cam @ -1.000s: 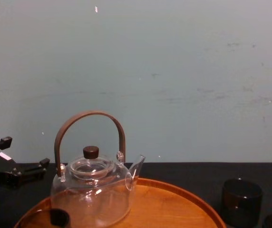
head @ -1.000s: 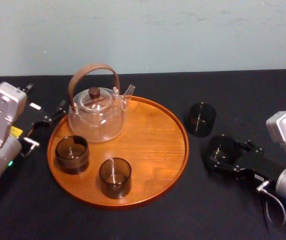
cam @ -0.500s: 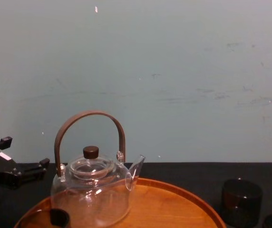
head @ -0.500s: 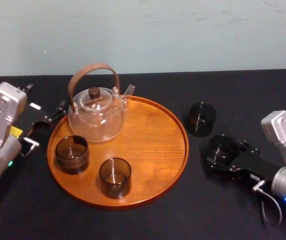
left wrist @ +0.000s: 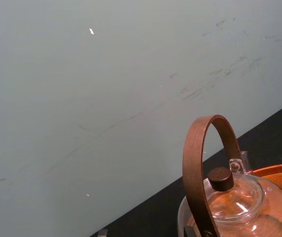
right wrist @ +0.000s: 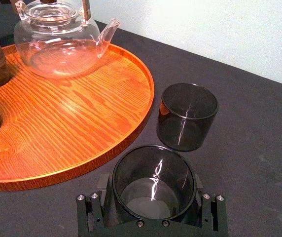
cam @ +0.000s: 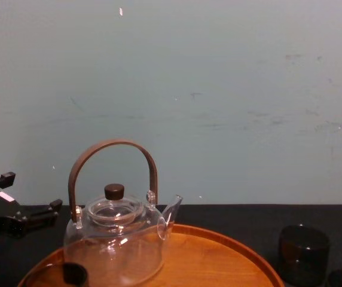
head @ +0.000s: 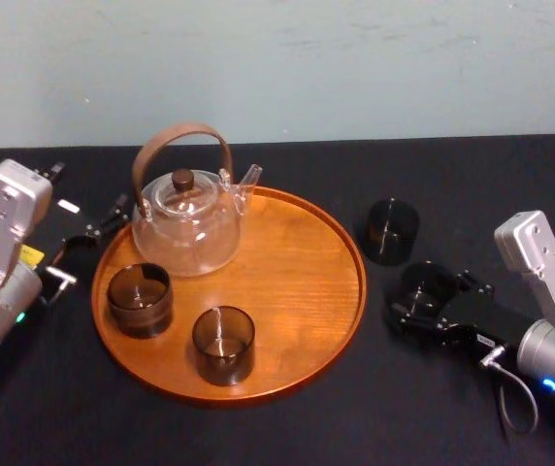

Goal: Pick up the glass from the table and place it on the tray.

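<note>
My right gripper [right wrist: 153, 195] is open around the dark glass [head: 425, 283] near the right edge of the table [head: 287, 427], the tray [head: 297, 282] lies just to its left, and my left gripper [head: 98, 228] sits by the tray's left rim.

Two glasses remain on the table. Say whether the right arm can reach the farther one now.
Probably not yet. The right gripper has the near glass between its open jaws, directly before the far glass. Once that is on the tray, the way looks free. The left gripper idles beside the tray.
</note>
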Tool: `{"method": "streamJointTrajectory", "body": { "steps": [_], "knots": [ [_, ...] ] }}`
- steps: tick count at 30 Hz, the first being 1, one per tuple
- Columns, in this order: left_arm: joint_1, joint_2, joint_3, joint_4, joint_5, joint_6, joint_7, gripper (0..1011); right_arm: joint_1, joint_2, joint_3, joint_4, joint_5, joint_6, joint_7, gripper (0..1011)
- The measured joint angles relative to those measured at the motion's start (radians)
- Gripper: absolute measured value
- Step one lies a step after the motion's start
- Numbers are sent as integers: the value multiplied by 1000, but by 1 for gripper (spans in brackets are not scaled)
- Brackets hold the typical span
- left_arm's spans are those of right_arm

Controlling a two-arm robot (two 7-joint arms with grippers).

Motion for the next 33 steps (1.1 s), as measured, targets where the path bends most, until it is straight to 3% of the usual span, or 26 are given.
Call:
{"method": "streamJointTrajectory", "body": {
  "steps": [13,18,33],
  "knots": [
    [0,0,0,0,0,0,0,1001,4,-3,-4,-1,-9,2,-6,1002],
    [0,0,0,0,0,0,0,1001,3,-2,-4,-2,-8,2,-5,908],
    [0,0,0,0,0,0,0,1001,0,1,-1,-7,6,-2,9,907]
  ]
}}
